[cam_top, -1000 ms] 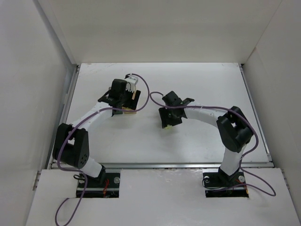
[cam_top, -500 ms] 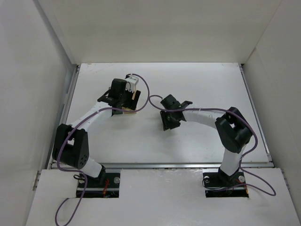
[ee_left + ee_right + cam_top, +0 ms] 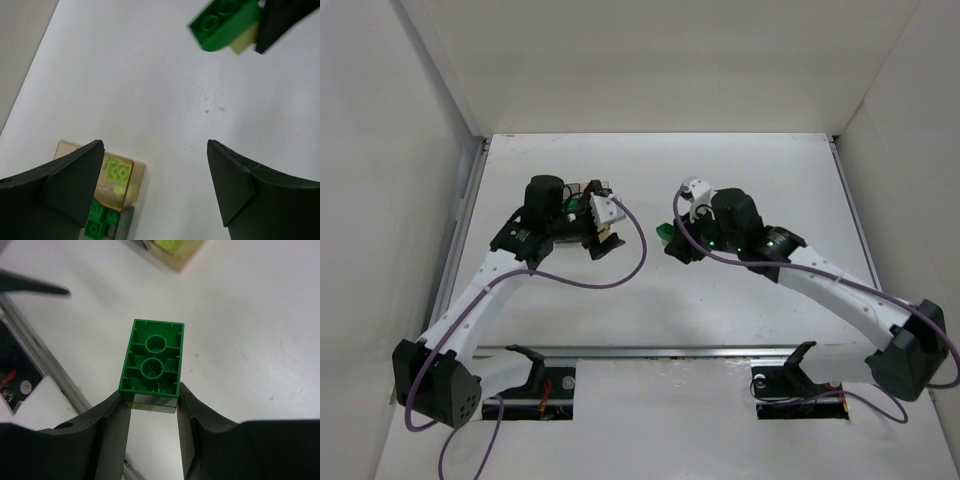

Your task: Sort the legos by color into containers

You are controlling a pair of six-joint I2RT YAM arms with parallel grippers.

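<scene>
One tiny dark green plastic brick [image 3: 152, 360] looks hard, light, slippery; the right claw [image 3: 152, 402] pinches the pale yellow brick joined to it, the left claw [image 3: 155, 172] is spread.

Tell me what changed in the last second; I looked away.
The left arm and right arm both dropped their elbows toward the near edge and stretched out. The right end effector stays mid-table, now visibly shut on a pale yellow lego joined to a dark green one. The left end effector has backed slightly off the containers and is open, empty. The containers show no shift that I can tell.
</scene>
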